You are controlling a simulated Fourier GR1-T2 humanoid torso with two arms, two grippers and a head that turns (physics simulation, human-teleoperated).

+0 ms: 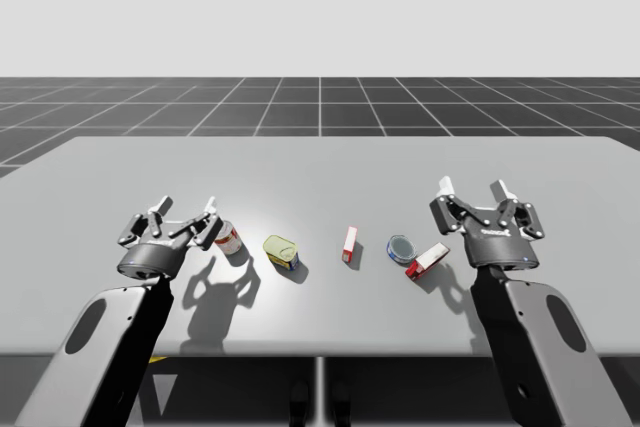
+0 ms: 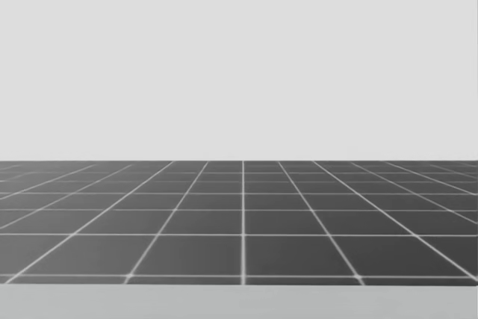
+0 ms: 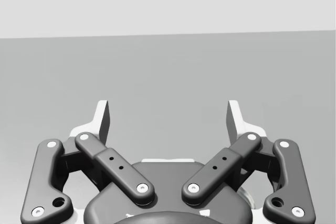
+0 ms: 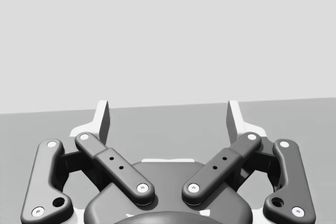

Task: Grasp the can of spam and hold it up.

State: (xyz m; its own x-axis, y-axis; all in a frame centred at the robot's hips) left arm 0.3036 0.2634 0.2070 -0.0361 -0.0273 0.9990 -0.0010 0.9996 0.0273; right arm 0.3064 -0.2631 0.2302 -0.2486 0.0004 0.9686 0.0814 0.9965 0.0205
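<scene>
Both left gripper (image 1: pixel 185 212) and right gripper (image 1: pixel 472 190) are showing spread fingers (image 3: pixel 103 121); the left is partly hiding a red-and-white round can (image 1: pixel 231 240) beside the yellow rectangular tin (image 1: pixel 281 252).

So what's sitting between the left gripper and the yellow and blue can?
A red and white round can, standing right beside the left gripper; the yellow and blue can is just past it. The high view shows this.
</scene>
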